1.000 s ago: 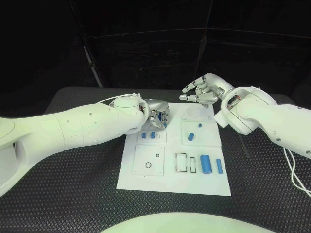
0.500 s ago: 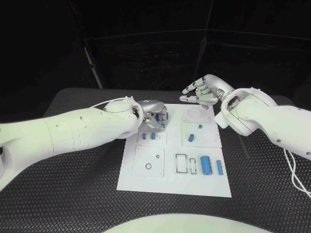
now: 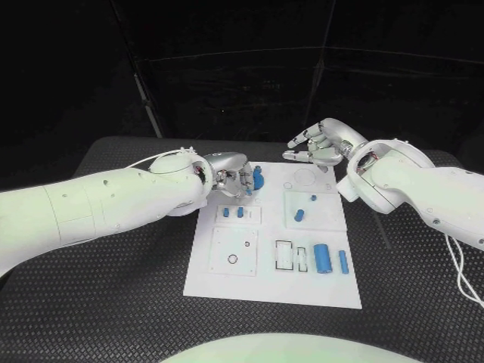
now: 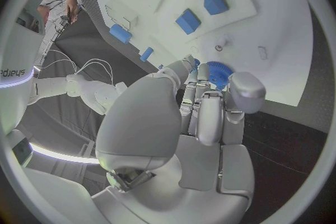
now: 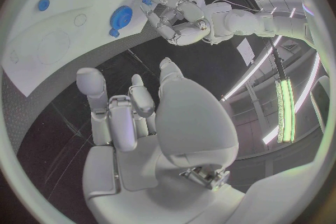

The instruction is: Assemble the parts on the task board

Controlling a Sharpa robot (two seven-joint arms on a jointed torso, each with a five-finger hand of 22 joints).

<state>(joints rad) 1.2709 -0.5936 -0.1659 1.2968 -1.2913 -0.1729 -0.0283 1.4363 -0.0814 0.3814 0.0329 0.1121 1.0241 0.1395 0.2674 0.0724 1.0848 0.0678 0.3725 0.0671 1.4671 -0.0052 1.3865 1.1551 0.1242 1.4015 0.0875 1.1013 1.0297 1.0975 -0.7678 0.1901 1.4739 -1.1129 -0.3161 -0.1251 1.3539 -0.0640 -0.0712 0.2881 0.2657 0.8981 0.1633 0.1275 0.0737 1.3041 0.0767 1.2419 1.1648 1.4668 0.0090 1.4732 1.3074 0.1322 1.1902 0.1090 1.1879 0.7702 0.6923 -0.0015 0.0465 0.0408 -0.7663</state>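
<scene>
Head view: we count two hands — the left hand [image 3: 234, 175] pinches one small blue part [image 3: 255, 178] over the board [image 3: 266, 287]. Right hand [image 3: 321, 144] hovers empty, fingers apart — several blue parts [image 3: 321, 257] lie below.

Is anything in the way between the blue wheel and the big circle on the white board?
Nothing visible. The blue wheel lies beside the circle outline on the task board, with bare board between.
</scene>
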